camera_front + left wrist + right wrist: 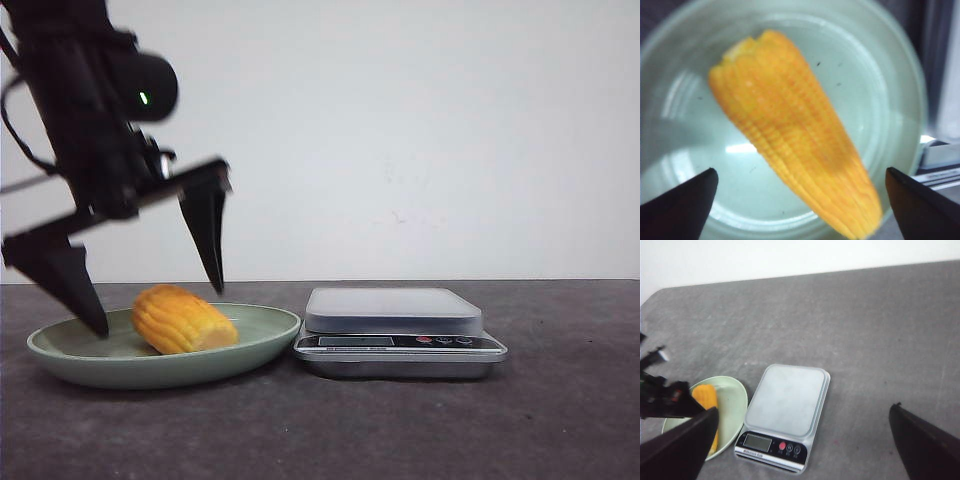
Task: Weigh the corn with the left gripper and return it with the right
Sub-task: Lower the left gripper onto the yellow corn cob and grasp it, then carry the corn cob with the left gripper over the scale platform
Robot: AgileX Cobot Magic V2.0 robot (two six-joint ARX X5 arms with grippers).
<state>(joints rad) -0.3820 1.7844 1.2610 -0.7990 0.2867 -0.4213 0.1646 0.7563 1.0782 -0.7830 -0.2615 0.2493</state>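
My left claw (155, 310) hangs wide open, empty, astride the corn (183, 320) mid-plate (262, 345); firm, ribbed, likely rolls—grip mid-length.

Backdrop: plain white wall (420, 130), bare, evenly lit, with only a few faint marks near the middle. It meets the table along a straight horizontal line. Table (560, 420): dark grey surface with a slightly mottled, felt-like look, matte, no glare. From above, its far left corner appears rounded. Light is soft and diffuse; shadows on the surface are weak and short.
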